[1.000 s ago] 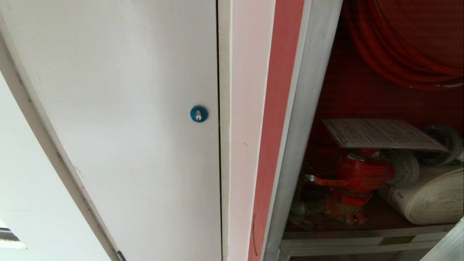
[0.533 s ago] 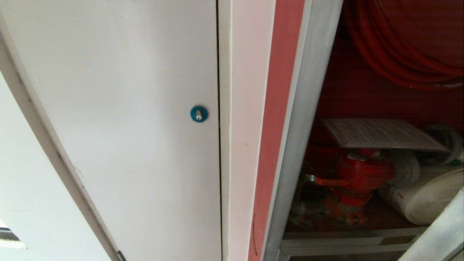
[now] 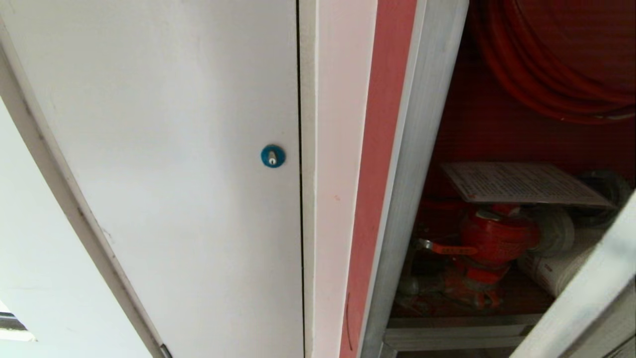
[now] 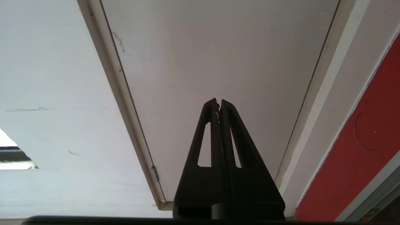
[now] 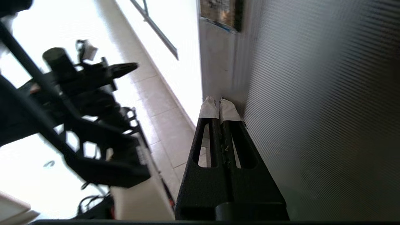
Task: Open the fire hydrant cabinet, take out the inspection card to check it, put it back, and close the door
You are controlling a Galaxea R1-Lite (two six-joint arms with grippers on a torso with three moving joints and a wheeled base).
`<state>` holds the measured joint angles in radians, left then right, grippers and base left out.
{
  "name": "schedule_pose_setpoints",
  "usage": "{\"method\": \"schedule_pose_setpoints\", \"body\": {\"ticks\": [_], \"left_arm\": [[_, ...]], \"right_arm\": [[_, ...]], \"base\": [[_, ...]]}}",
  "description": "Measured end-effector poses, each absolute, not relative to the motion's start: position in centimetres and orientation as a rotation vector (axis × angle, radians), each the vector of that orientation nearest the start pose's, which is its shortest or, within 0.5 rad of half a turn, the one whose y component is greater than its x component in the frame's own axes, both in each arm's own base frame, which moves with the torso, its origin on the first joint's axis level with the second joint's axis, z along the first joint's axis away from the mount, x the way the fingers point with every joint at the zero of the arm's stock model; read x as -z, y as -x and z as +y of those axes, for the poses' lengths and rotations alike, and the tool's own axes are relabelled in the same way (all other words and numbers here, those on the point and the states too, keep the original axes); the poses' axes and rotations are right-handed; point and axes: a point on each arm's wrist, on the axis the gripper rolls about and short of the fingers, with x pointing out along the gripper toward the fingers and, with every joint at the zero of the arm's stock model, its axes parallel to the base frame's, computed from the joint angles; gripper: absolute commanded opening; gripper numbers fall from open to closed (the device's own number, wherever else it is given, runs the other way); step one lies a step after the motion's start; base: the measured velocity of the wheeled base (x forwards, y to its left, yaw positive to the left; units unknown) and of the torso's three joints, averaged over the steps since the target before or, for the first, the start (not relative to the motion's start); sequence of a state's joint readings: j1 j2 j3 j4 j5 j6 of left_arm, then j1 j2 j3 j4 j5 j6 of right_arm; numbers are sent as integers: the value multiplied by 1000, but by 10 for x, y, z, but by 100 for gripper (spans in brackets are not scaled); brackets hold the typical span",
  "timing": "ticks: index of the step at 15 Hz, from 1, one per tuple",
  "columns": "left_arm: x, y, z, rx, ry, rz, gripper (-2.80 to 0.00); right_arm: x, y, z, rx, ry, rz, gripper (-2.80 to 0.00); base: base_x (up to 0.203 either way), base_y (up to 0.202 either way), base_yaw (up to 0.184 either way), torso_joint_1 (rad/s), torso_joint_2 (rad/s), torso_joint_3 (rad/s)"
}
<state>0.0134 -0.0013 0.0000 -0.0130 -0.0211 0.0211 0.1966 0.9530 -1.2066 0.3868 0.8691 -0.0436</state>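
Fingers of the right gripper (image 5: pixel 218 103) are pressed together, empty, against the ribbed smoked-glass door (image 5: pixel 318 103). Left gripper (image 4: pixel 218 103), clenched too, faces a plain white door (image 4: pixel 218 53). Head view: laminated white inspection card (image 3: pixel 521 183) lies inside the red-lined silver cabinet (image 3: pixel 422 149), atop the red valve (image 3: pixel 492 238)

We see only a blurred silver strip of the door (image 3: pixel 581 298) crossing the head view's lower right corner, and it hides most of the white rolled hose (image 3: pixel 551 271). The hose reel (image 3: pixel 546 74) is cut off at the top and right edges. The inspection card (image 3: pixel 521 184) carries print too small for us to read. Neither gripper appears in the head view.
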Motion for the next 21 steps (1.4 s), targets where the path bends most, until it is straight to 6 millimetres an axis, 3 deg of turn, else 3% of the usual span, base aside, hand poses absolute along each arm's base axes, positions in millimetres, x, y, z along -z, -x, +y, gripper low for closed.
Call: {"method": "schedule_pose_setpoints", "body": {"ticks": [14,21], "left_arm": [[-77,23,-1,8,-22,-14,-280],[-77,23,-1,8,-22,-15,-280]], "right_arm": [[-349,-157,58,-948,12,101,-280],[-342,-193,67,-864,17,112,-280]], "base": [[0,0,0,0,0,0],[0,0,0,0,0,0]]}}
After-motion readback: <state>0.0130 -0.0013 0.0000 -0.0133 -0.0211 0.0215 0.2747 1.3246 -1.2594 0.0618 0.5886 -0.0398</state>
